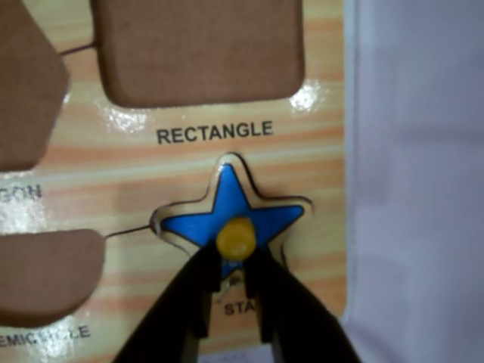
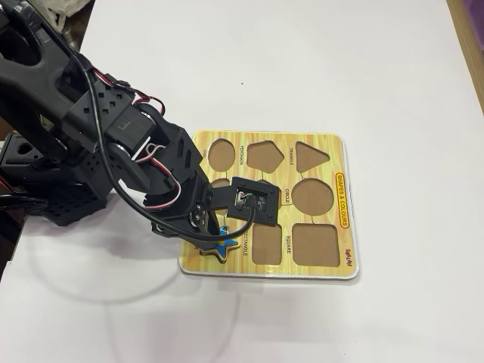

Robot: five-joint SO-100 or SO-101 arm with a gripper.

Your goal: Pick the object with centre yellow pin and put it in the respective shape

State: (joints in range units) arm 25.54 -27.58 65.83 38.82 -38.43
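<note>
The object with centre yellow pin (image 1: 227, 200) is a blue star with a yellow knob (image 1: 236, 237). It sits raised over the star-shaped recess (image 1: 157, 224) of the yellow puzzle board (image 1: 189, 162), above the partly hidden label STAR. Only a thin rim of the recess shows around it. In the wrist view my gripper (image 1: 233, 254) comes in from the bottom edge, its black fingers (image 1: 198, 283) pressed against both sides of the knob. In the fixed view the star (image 2: 227, 246) sits at the board's near left corner, under the gripper (image 2: 215, 231).
Other recesses of the board (image 2: 344, 151) are bare brown: the rectangle (image 1: 200, 49), a semicircle (image 1: 45, 272), and a circle (image 2: 312, 196). The board lies on a white tabletop (image 2: 302, 60). The arm's base (image 2: 45, 174) stands at the left.
</note>
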